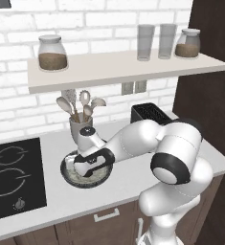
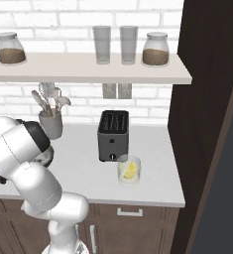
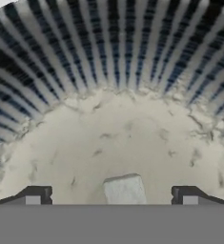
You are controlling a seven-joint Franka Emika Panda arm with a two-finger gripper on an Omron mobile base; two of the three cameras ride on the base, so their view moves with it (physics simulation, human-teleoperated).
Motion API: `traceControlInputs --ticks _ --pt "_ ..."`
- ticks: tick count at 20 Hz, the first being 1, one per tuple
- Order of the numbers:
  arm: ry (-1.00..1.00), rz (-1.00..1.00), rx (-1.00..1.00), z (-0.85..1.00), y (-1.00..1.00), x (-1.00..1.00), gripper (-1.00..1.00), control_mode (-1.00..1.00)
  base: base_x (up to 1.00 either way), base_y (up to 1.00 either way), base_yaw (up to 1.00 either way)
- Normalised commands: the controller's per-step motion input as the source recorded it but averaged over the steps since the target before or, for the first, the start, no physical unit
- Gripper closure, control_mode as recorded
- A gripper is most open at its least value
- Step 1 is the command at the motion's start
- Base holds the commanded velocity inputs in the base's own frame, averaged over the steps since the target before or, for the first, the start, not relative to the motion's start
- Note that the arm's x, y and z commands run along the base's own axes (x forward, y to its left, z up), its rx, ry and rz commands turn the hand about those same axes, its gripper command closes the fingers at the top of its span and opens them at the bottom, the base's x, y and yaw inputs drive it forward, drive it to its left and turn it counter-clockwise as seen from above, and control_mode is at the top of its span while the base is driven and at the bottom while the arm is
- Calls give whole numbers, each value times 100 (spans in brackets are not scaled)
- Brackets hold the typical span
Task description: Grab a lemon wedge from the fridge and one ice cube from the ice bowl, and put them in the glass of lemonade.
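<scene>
Pale grey, the small translucent ice cube (image 3: pixel 125 189) lies on the speckled floor of the wide dark-rimmed ice bowl (image 3: pixel 108 57), directly between the spread tips of the gripper (image 3: pixel 111 196). It looks light, hard and slippery, so the fingers should probably press on two opposite flat faces.

The pale grey counter (image 2: pixel 152 178) carries the toaster (image 2: pixel 113 135); the glass of lemonade (image 2: pixel 129 170) stands just before it, the utensil cup (image 2: pixel 51 124) and ice bowl (image 1: pixel 86 173) to its left.
</scene>
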Motion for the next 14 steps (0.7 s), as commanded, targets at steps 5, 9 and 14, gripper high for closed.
traceControlInputs --ticks 5,9,14 --pt "0 0 1 -16 0 0 -100 -100 0 0 0" --pt "0 0 0 -1 0 0 -100 -100 0 0 0" --pt "0 0 0 0 0 0 100 -100 0 0 0"
